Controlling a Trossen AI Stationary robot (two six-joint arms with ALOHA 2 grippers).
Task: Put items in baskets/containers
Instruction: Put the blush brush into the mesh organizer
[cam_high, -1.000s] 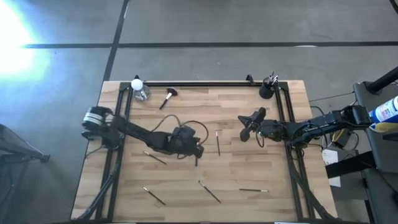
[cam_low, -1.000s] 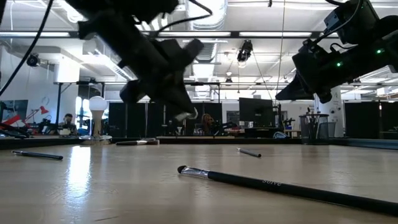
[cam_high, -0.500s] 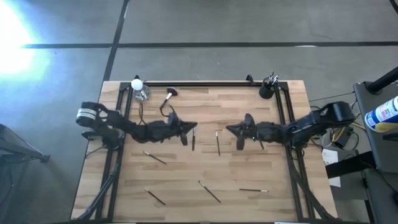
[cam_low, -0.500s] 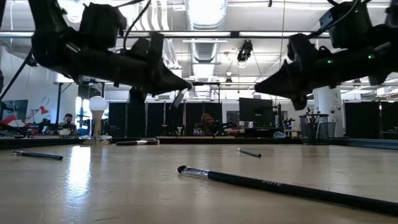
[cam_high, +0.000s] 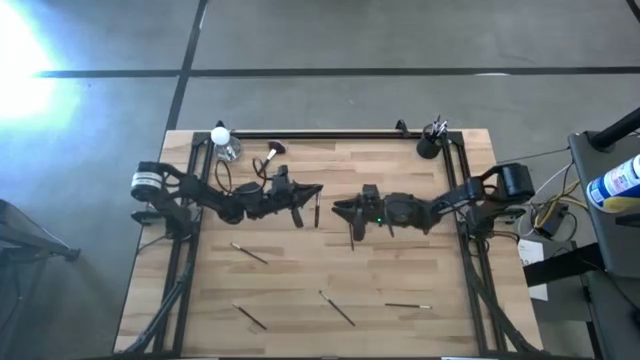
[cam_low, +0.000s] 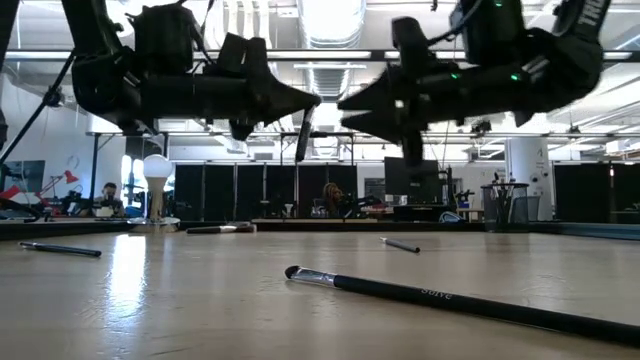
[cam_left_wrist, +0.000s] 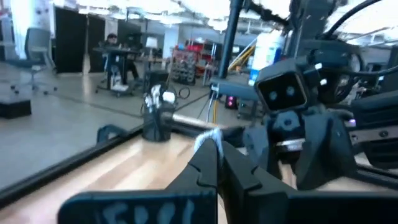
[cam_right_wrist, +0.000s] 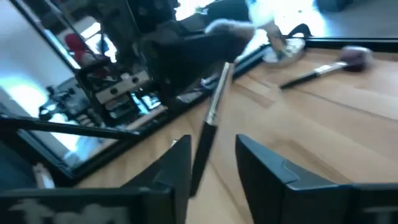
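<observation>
Above the table's middle, my left gripper (cam_high: 317, 193) points level toward the right, shut on a thin dark brush (cam_low: 302, 135). My right gripper (cam_high: 341, 208) faces it, open; in the right wrist view its fingers (cam_right_wrist: 179, 163) stand on either side of that brush's handle (cam_right_wrist: 202, 149), but they have not reached it. The black cup (cam_high: 428, 146) stands at the far right corner with several brushes in it. Loose thin brushes (cam_high: 248, 253) (cam_high: 336, 308) (cam_high: 408, 306) lie flat on the wood. The big black-handled brush (cam_high: 270, 158) lies near the far edge. My left gripper pinches the thin brush between its two fingers near the pale bristle end (cam_left_wrist: 209, 139), which sticks up just past the fingertips. The fingers come level from the table's left and lie across the brush. The handle hangs below them, nearly upright, clear of the table.
Another thin brush (cam_high: 351, 234) lies on the wood under my right gripper. A white bulb-like object (cam_high: 222, 139) stands at the far left corner. A black rail (cam_high: 320, 135) runs along the far edge. In the low view a brush (cam_low: 420, 291) lies close to the camera.
My left gripper has tipped from pointing down to level and gone toward the far edge, lifting the thin brush with it. My right gripper has swung toward the table's left, up to the left gripper, and its fingers have opened just short of the hanging brush.
</observation>
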